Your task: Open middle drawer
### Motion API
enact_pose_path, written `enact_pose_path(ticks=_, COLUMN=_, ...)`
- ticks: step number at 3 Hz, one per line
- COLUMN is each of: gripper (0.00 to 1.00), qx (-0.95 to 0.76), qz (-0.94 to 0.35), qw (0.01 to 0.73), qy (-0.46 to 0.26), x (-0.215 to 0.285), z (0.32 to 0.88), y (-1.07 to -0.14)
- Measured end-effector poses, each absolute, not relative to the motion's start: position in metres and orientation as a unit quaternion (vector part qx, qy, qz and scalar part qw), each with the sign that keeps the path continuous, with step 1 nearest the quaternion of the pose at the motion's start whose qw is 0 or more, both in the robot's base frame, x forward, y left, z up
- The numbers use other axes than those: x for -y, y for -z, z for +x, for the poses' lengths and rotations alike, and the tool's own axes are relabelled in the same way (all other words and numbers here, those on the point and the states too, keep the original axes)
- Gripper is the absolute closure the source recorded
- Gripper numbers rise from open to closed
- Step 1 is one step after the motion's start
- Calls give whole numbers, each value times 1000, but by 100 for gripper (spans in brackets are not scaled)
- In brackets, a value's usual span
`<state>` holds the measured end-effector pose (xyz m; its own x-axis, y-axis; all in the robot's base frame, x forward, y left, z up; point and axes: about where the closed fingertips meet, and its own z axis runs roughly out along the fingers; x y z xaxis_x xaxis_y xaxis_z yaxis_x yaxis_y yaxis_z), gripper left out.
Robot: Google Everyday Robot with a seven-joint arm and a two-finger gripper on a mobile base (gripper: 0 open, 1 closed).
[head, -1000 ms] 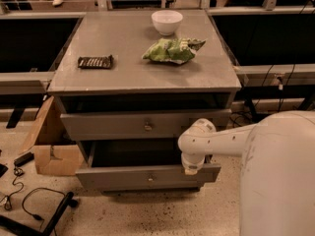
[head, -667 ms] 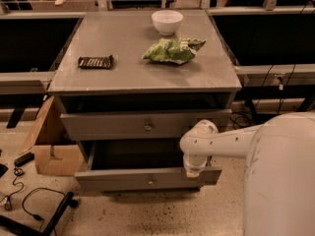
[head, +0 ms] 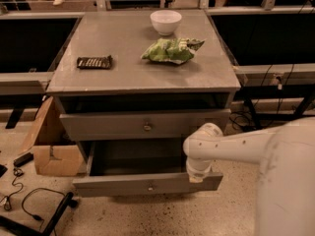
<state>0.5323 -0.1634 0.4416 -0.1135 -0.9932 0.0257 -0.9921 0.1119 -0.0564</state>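
The middle drawer (head: 123, 185) is a wide grey drawer with a small brass knob (head: 151, 186). It stands pulled well out of the grey cabinet (head: 138, 77), and its dark inside shows. My gripper (head: 199, 175) hangs down from the white arm (head: 231, 144) onto the top edge of the drawer's front, right of the knob. The uppermost drawer (head: 145, 125) above it is shut, with its own knob (head: 146, 127). The lowest drawer is hidden under the open one.
On the cabinet top are a white bowl (head: 166, 21), a green chip bag (head: 170, 50) and a dark snack bar (head: 94, 62). A cardboard box (head: 51, 149) and black cables (head: 29, 205) lie on the floor at the left. Low dark tables flank the cabinet.
The middle drawer has slid a little further out toward the camera, and my gripper and arm have moved with its front edge.
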Motion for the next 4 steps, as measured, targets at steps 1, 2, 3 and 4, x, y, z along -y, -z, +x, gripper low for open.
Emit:
enact_pose_path(ticks=1, gripper=100, qx=-747, qz=-664, qw=6, qy=26, x=163, z=529, y=-442)
enact_pose_path(ticks=2, gripper=81, qx=-747, qz=-664, qw=6, qy=26, x=163, z=529, y=-442)
enact_pose_path(ticks=3, gripper=50, qx=-747, qz=-664, qw=6, qy=26, x=163, z=529, y=-442)
enact_pose_path(ticks=4, gripper=27, qx=-747, qz=-664, qw=6, qy=26, x=163, z=529, y=-442)
